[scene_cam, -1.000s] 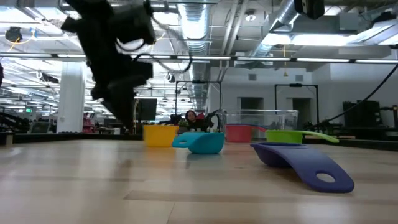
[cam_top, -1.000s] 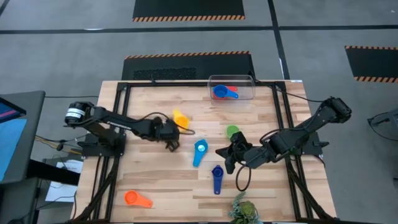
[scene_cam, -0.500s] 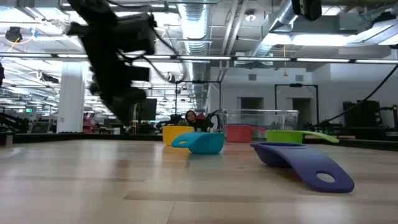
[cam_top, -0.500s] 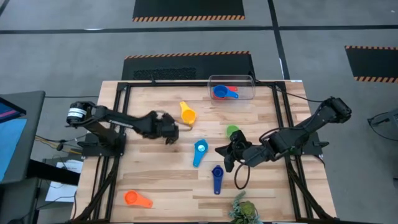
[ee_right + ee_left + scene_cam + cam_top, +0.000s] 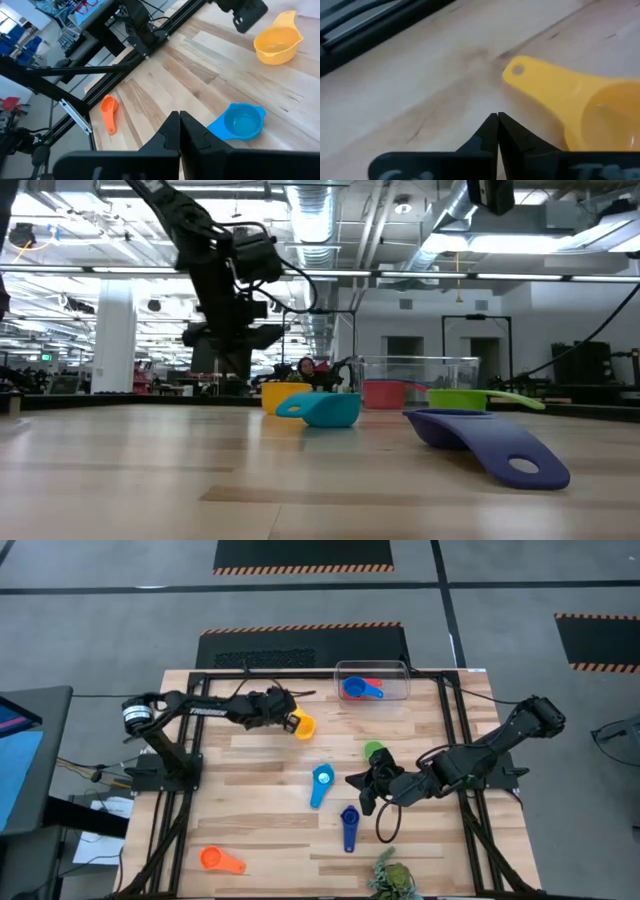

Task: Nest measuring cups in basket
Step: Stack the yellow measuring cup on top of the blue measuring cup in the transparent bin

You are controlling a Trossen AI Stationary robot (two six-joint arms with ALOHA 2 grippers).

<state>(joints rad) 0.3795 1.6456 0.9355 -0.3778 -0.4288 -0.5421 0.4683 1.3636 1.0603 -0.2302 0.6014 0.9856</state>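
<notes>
A yellow measuring cup (image 5: 301,726) lies open side up on the wooden table, left of the clear basket (image 5: 398,692). The basket holds a blue cup (image 5: 352,690) and a red cup (image 5: 372,684). My left gripper (image 5: 289,712) is shut and stands just beside the yellow cup's handle (image 5: 517,71), on its far-left side, with a gap showing. A green cup (image 5: 374,751), a light blue cup (image 5: 321,782) and a dark blue cup (image 5: 349,825) lie mid-table. My right gripper (image 5: 360,786) hovers shut between them, holding nothing. An orange cup (image 5: 220,860) lies near left.
A green leafy plant (image 5: 390,876) sits at the near edge, right of centre. A black frame rail (image 5: 300,673) runs along the table's far edge, just behind my left gripper. Bare wood lies between the yellow cup and the orange cup.
My left gripper has swung from the table's middle toward the far edge, passing the yellow cup's left side and rolling as it went, fingers shut throughout. Early in that second the yellow cup slid a little toward the right and far, then stayed put.
</notes>
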